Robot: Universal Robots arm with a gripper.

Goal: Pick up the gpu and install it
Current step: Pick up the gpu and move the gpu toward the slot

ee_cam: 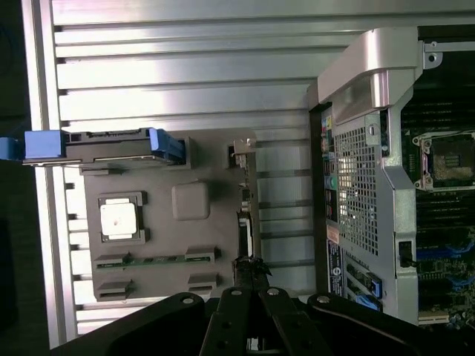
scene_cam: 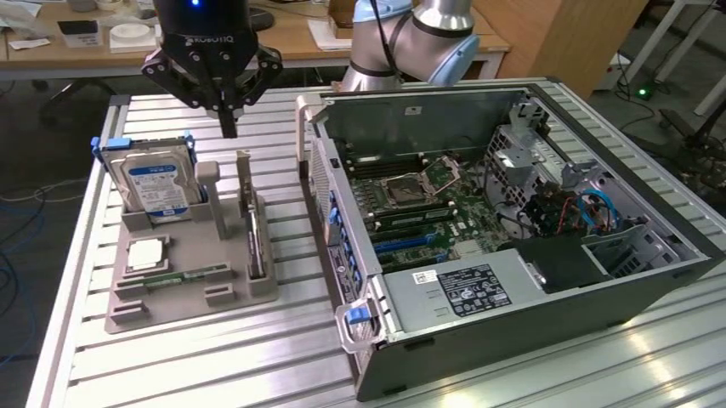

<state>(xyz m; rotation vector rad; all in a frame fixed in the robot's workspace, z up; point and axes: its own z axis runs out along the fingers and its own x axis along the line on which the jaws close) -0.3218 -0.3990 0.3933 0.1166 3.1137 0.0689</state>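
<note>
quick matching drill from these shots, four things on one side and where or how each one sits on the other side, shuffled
Things:
1. gpu
2. hard drive
3. memory stick
4. hand

Place or state:
a. standing on its long edge in the holder
b. shut, empty, above the holder
c. upright, blue label facing out
d. standing on edge, on the holder's side nearest the case

Pairs: 1-d, 2-c, 3-a, 4-b

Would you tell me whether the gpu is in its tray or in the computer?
In the tray: the gpu stands on edge in the grey tray slot, outside the computer case.
</note>
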